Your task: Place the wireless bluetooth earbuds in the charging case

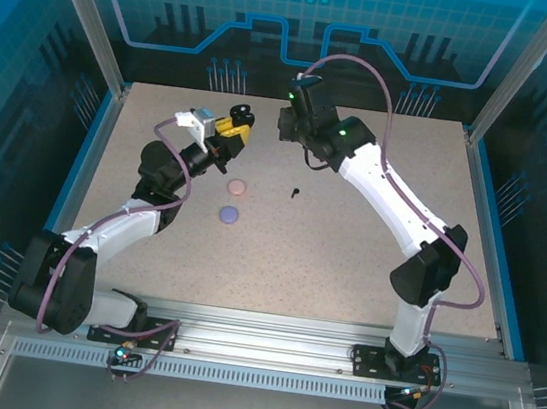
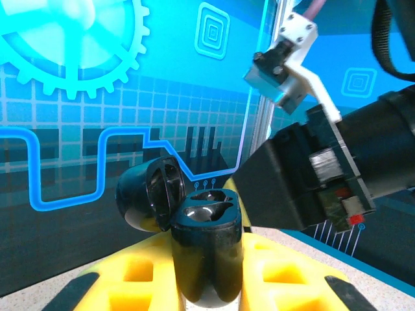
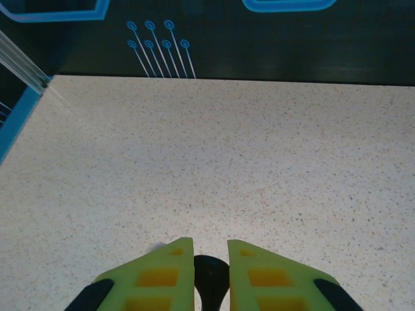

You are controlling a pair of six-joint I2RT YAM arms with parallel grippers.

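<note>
My left gripper (image 2: 207, 245) is shut on the black charging case (image 2: 206, 259), which stands upright between its yellow fingers (image 2: 123, 278) above the table. The lid (image 2: 144, 194) hangs open to the left and both sockets (image 2: 207, 208) look empty. From above, case (image 1: 241, 113) and left gripper (image 1: 231, 126) sit at the back left. My right gripper (image 3: 210, 245) is shut on a small black earbud (image 3: 211, 277) over bare table. Its arm (image 2: 311, 175) hovers just right of the case, and the right gripper (image 1: 290, 124) is close beside it. Another black earbud (image 1: 294, 192) lies on the table.
A round pale pink case (image 1: 237, 188) and a round lilac case (image 1: 229, 215) lie shut on the speckled table (image 1: 369, 247), in front of the left gripper. Blue walls and metal posts (image 1: 87, 14) ring the table.
</note>
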